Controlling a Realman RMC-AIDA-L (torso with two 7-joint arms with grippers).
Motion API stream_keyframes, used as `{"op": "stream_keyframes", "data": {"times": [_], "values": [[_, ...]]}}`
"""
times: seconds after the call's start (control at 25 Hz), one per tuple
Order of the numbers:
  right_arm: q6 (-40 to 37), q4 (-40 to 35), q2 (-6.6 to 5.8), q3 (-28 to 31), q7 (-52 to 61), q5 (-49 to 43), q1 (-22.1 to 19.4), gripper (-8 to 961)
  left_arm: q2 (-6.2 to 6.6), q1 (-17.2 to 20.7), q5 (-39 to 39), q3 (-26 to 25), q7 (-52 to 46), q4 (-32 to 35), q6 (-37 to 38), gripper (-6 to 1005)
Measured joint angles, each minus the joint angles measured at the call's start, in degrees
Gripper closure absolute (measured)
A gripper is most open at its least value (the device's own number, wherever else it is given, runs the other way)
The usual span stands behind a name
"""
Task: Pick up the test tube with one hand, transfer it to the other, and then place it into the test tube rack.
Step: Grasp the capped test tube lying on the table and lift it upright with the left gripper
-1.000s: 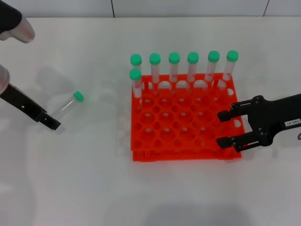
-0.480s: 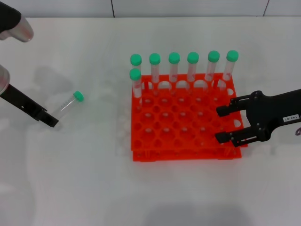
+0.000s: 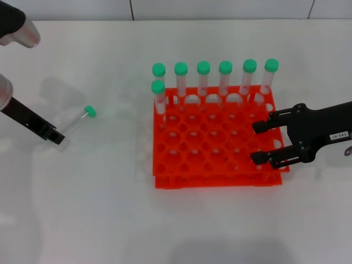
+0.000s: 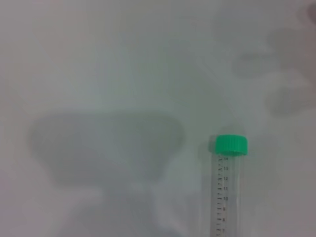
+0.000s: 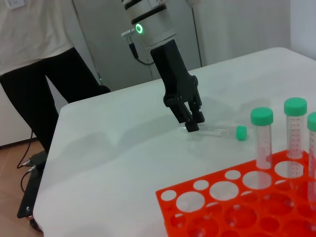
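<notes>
Test tube (image 3: 78, 121) is seen lying on its side on the white table (image 3: 99, 209), well to the left of the test tube rack (image 3: 217, 143), with its green cap pointing toward the rack and its clear bottom end at the tip of the left gripper (image 3: 56, 137). Compared with a second ago, that gripper has hardly been moved, and the tube has been left almost where it was, its cap still sitting in nearly the same place. In the right wrist view the left gripper (image 5: 191, 120) is shown with its tip down at the tube's bottom end, the tube (image 5: 220, 131) stretching flat across the table from it; whether the fingers are closed on the tube or merely touching it cannot be told. No fingers are shown in the left wrist view, only the capped tube (image 4: 227, 187) on the bare surface.

The right gripper (image 3: 263, 142) is held over the right edge of the rack, its two fingers spread apart and empty; it has been eased a little toward the far side. Seven capped tubes (image 3: 203, 82) stand along the rack's far rows.

The pickup is judged not yet complete: the tube is still on the table, so lift, handover and insertion remain.
</notes>
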Motion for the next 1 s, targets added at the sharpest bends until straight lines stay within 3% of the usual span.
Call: {"op": "stream_keyframes", "data": {"times": [0.2,0.8,1.0], "values": [[0.0,-0.1,0.06,0.0,0.0,0.0,0.1,219,0.36,-1.4,0.0,0.1,-0.2,-3.2,-0.4,670],[0.0,-0.2,0.17,0.0,0.1,0.1,0.5,219,0.55,-1.3,0.0,0.1,-0.4,-3.7,-0.2,674],[0.0,-0.2,0.16,0.0,0.2,0.1,0.6,219,0.64,-1.6,-0.2,0.1,-0.5,-5.0,-0.1,746]]}}
